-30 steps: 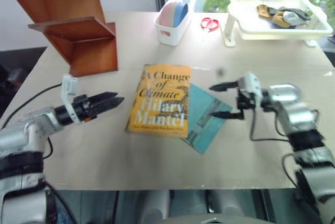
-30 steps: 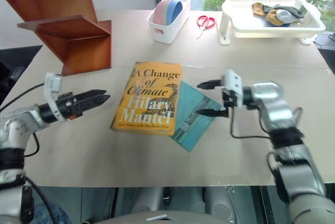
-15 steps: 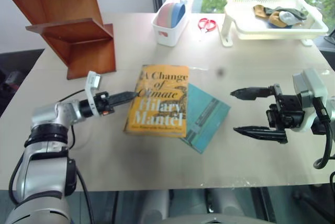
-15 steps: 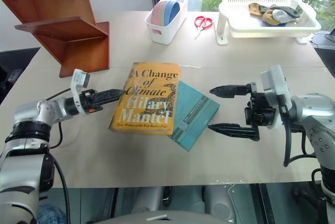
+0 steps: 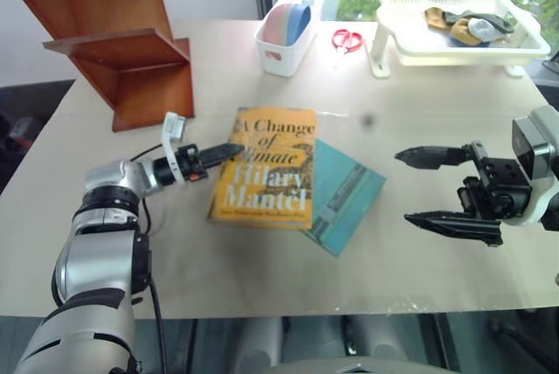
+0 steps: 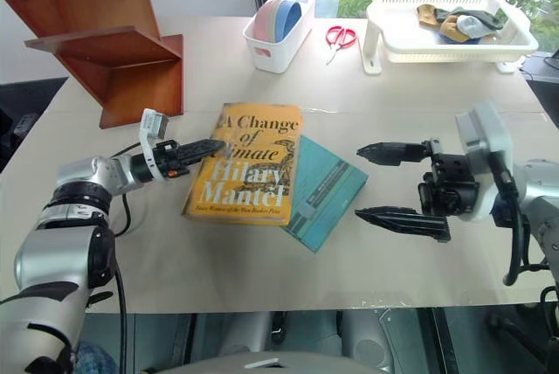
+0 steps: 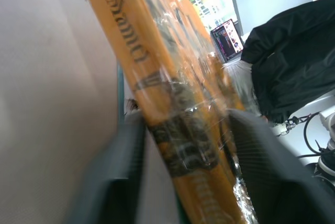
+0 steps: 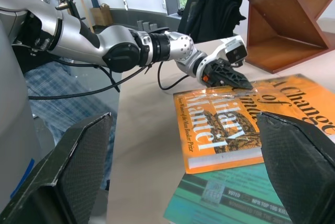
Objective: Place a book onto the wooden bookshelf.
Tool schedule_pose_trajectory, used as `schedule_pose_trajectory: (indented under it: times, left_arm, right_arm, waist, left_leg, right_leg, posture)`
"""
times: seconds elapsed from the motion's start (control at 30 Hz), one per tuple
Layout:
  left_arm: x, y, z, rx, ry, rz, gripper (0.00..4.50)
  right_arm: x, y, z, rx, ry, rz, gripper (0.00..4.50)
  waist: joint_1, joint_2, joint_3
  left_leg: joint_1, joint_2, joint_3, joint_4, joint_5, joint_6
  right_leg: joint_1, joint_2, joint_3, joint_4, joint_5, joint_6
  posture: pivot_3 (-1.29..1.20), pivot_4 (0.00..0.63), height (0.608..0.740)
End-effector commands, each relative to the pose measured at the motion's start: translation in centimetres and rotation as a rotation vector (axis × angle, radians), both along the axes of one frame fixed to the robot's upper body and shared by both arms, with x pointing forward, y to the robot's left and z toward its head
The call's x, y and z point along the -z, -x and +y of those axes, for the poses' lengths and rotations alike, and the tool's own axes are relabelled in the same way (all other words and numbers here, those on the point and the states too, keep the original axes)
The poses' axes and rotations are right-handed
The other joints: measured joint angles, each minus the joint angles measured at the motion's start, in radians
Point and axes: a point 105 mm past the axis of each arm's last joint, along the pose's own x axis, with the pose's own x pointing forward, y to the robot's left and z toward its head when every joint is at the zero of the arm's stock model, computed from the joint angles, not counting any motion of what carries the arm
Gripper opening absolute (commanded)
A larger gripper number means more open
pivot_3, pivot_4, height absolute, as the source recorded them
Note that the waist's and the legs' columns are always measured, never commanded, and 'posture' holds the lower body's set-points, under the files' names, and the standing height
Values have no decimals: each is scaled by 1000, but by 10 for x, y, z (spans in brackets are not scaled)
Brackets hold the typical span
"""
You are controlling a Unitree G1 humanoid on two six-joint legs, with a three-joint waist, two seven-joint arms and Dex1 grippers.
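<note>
Left eye view, left claw (image 5: 229,151) clamped on the book's (image 5: 266,170) spine edge, right claw (image 5: 425,189) spread wide, holding nothing

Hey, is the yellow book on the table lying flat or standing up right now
Lying flat. The book rests cover-up on the table, title readable, one corner overlapping the teal book.

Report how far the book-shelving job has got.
Done: nothing shelved; the wooden bookshelf holds no book. In hand: the left tool has its fingers around the spine edge of the book, which lies flat, partly on a teal book. The right tool hangs open, apart. Left: lift, carry, place.
</note>
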Motion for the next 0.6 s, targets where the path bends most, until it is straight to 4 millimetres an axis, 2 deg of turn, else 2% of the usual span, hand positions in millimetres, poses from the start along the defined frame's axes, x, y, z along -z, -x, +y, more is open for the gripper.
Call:
schedule_pose_trajectory:
  times: [0.03,0.1,0.3,0.43,0.5,0.6]
  left_arm:
    - [-9,-1,8,-12,-24,-39,533]
    - [-8,0,9,-14,-22,-38,196]
    - [-22,-1,13,-37,33,-89,146]
    - [-53,-1,6,12,39,-217,145]
    - [-82,-4,-1,23,-14,-365,145]
    - [-111,-5,-7,1,-135,-543,145]
  right_arm:
    - [-5,2,-3,19,14,-54,4500]
    - [-1,0,-4,25,25,-50,4500]
    - [-1,-3,-5,27,20,-58,4500]
    - [-9,-6,-9,39,-20,-69,4500]
    - [-19,-9,-12,50,-54,-86,4500]
    - [-33,-11,-15,59,-100,-109,4500]
  waist:
    - [0,0,0]
    - [1,0,0]
    - [0,0,0]
    - [1,0,0]
    - [4,0,0]
    - [9,0,0]
  left_leg:
    - [0,0,0,0,0,0]
    - [0,0,0,0,0,0]
    - [0,0,-1,1,0,0]
    - [-1,0,-2,2,0,0]
    - [-1,1,-3,3,0,0]
    - [-10,1,-8,9,0,0]
  right_leg:
    - [0,0,0,0,0,0]
    - [0,0,0,0,0,0]
    - [0,0,-1,1,0,0]
    - [1,0,-2,1,0,0]
    - [1,0,-3,1,0,0]
    - [-4,0,-7,2,0,0]
  posture:
    - [0,150,740]
    - [0,150,740]
    - [0,150,740]
    - [0,150,740]
    - [0,150,740]
    - [0,150,740]
